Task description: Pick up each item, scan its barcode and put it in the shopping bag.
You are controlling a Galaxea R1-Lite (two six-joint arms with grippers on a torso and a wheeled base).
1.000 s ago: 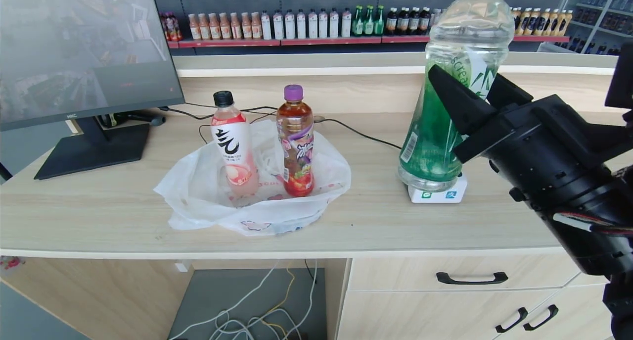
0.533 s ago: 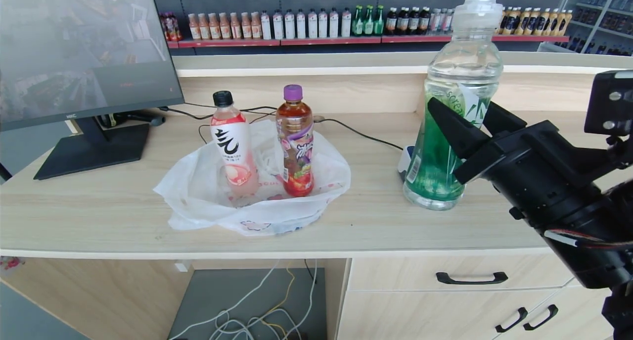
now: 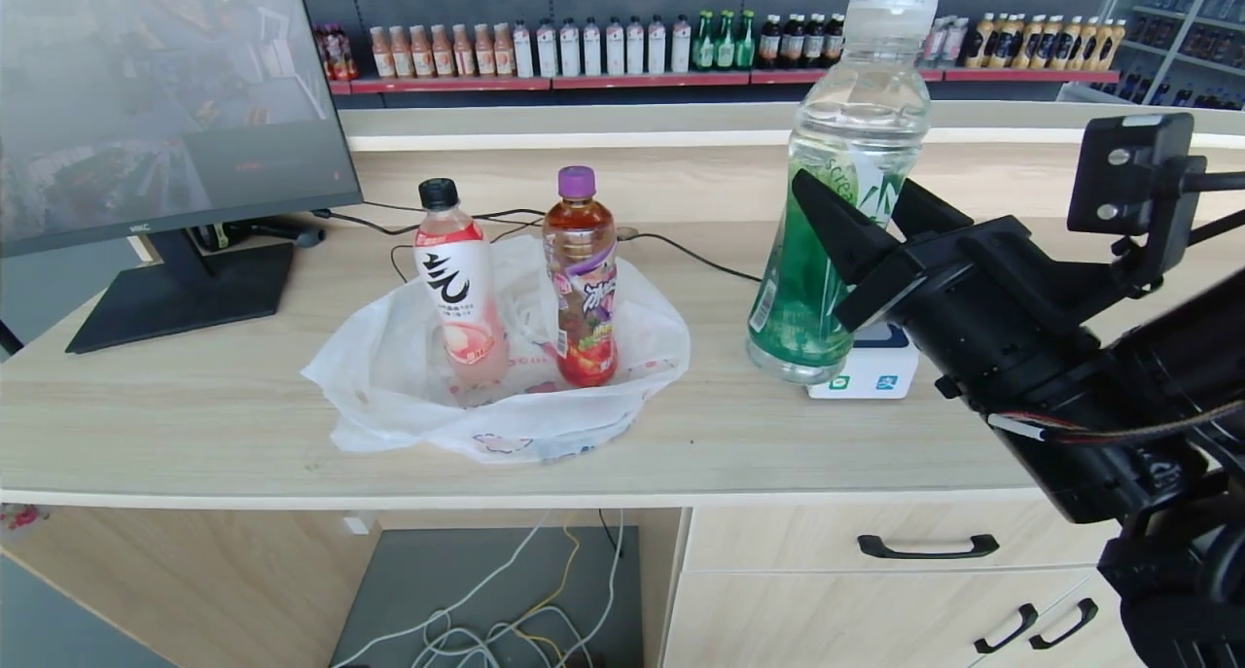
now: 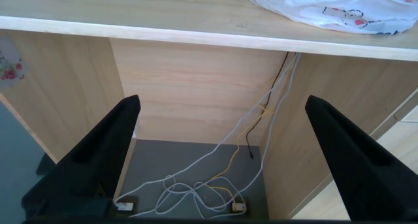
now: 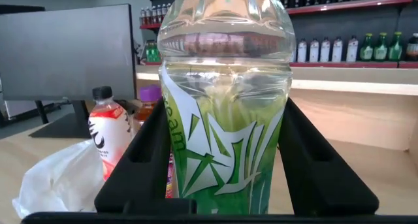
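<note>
In the head view, the right gripper (image 3: 858,201) has its fingers clamped on the green bottle (image 3: 807,298) around the label. It holds the bottle clear of the table (image 3: 195,425), leaning a little, with its base just over the near edge of the white scanner (image 3: 866,376). We judge the first risk to be a bad scan: the barcode strip seems to face the shopping bag (image 3: 389,376) rather than the scanner, so it may not be read unless the wrist turns. The base is also close enough to clip the scanner and push it. In the bag, the pink bottle (image 3: 457,279) and the purple-capped bottle (image 3: 582,269) stand upright close together. A low or wide swing of the green bottle could topple either, and the limp rim could fold under its base. In the left wrist view, the left gripper (image 4: 222,159) hangs in front of the table edge with its fingers spread wide and holding nothing. It is not placed to steady the bag, and if lowered carelessly it could strike the table's edge. In the right wrist view, the fingers (image 5: 140,152) press the bottle's smooth sides from both sides. A tall, slick bottle held this way may slip or pivot if the arm stops sharply.
</note>
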